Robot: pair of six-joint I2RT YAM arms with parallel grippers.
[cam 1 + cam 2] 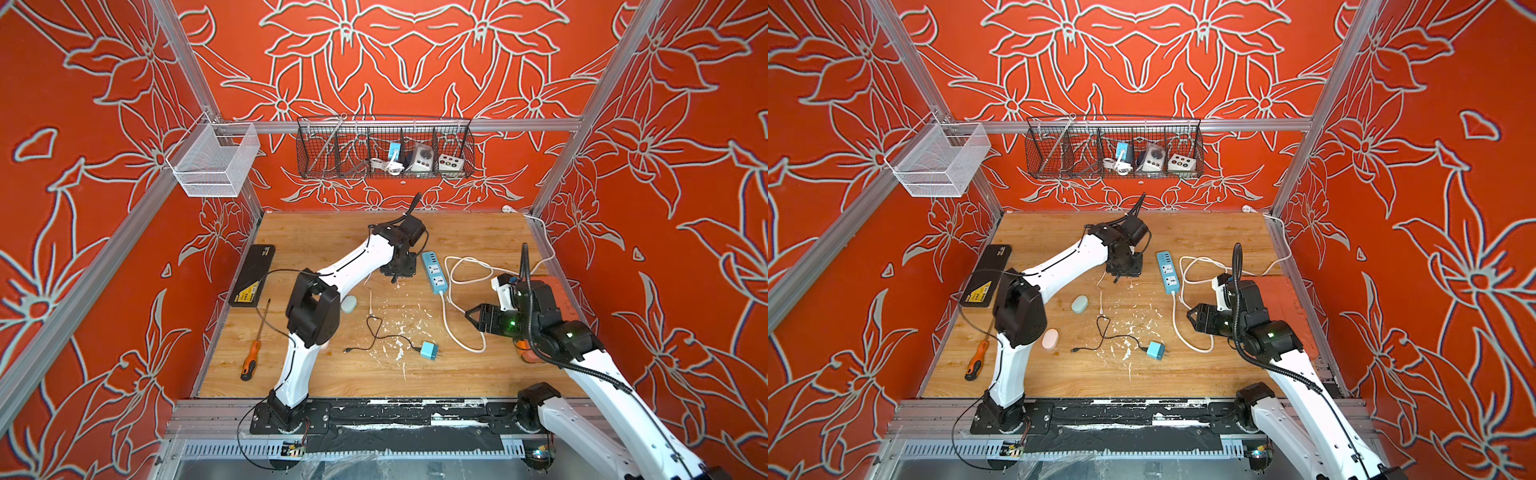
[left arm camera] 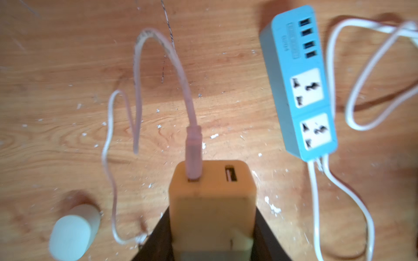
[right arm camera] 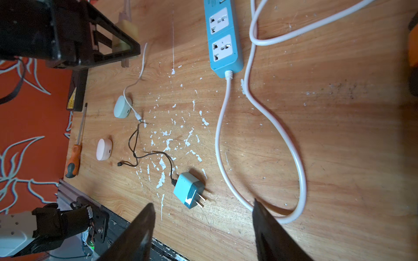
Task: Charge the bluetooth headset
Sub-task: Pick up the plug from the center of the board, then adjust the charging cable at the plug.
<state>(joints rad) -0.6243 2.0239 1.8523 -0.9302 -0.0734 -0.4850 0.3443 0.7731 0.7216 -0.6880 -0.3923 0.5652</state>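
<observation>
My left gripper [image 2: 212, 226] is shut on a yellow charger adapter [image 2: 212, 194], held well above the wood next to the blue power strip [image 2: 300, 85]. A pinkish-white cable [image 2: 181, 79] is plugged into one of the adapter's two USB ports. Its free end [image 3: 139, 117] lies beside a pale green headset case [image 3: 122, 107]. A pink headset case [image 3: 104, 149] lies nearer the front edge. In both top views the left gripper [image 1: 397, 272] [image 1: 1123, 272] hangs left of the strip [image 1: 434, 272]. My right gripper [image 3: 203, 203] [image 1: 471, 316] is open and holds nothing, hovering near the strip's white cord [image 3: 260, 108].
A blue adapter [image 3: 190, 189] with a black cable lies on the table's front middle. An orange screwdriver [image 1: 251, 361] and a flat black box [image 1: 253, 274] lie at the left edge. A black wire basket [image 1: 384, 149] and a white mesh basket [image 1: 216, 160] hang on the rails.
</observation>
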